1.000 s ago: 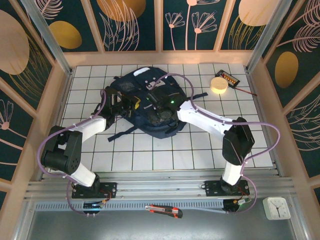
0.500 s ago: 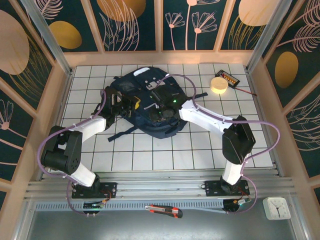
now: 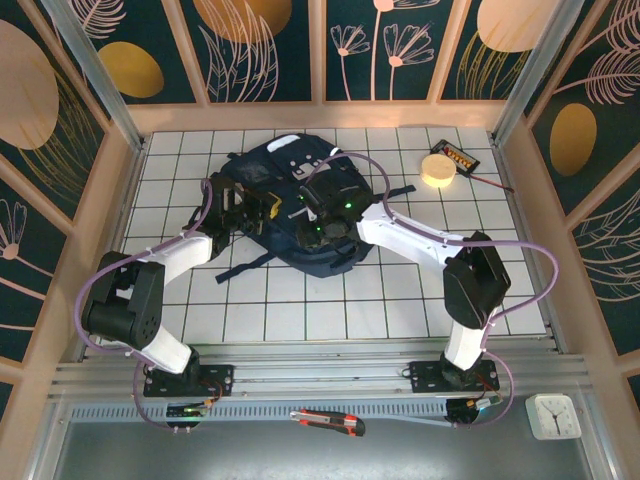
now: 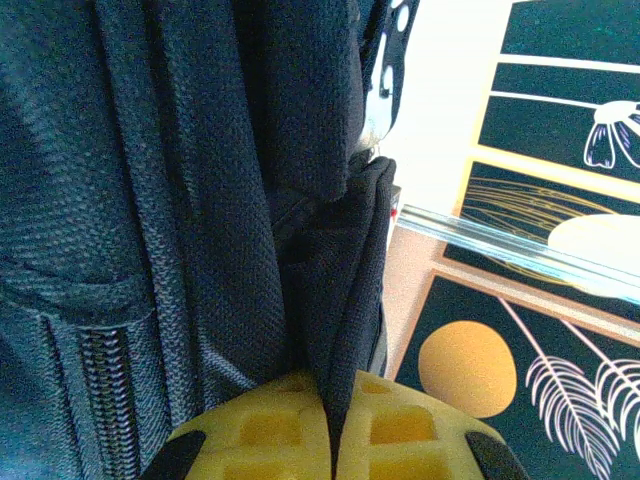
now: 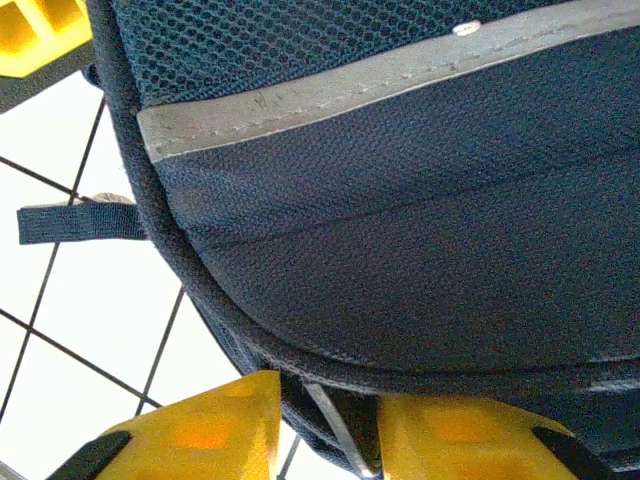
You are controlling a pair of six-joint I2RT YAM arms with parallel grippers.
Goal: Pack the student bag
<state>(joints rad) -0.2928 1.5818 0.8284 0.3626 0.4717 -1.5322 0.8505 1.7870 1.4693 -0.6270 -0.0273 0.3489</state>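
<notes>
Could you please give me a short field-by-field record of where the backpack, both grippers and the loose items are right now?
Bag: large navy-blue fabric backpack lying flat on the white tiled table, towards the far side.
Left gripper: shut on a fold of the backpack's fabric.
Right gripper: jaws stand either side of the backpack's piped edge; grip cannot be told.
Table, far right: pale yellow round disc, small black device next to it.
Near ledge: red-and-black utility knife; white square clock at right.

1x bag (image 3: 262, 170), 1x disc (image 3: 437, 169), 1x cutter (image 3: 327, 421), 1x clock (image 3: 553, 416)
</notes>
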